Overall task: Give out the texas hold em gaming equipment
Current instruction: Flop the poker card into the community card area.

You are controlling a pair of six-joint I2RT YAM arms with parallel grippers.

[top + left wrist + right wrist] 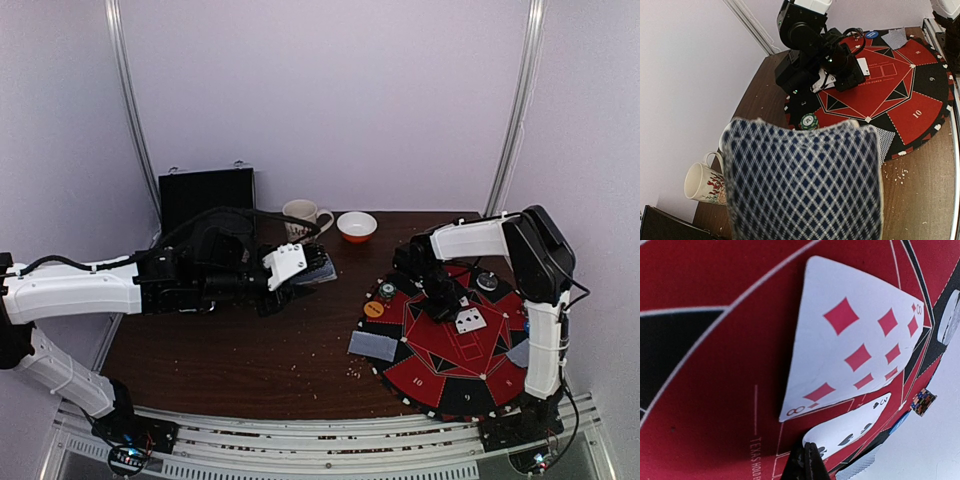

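Deck of blue-diamond-backed playing cards (805, 185) is clamped in left pincer (308, 272), held above brown counter (230, 350); open room is seen left of round red-and-black mat (440, 365). Mat's near rim reaches counter's front edge. Right pincer (807, 457) is closed, nothing held, at mat centre by two face-up cards: eight of diamonds (850, 340), black three (852, 430). Two more are counted at the rim: left face-down card (372, 345), right face-down card (517, 352).

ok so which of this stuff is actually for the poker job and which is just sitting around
For the job:
- deck of cards
- eight of diamonds
- face-down card at the mat's left edge
- orange chip
- green-white chip
- poker mat

Just lying about:
- mug
- orange-and-white bowl
- black case
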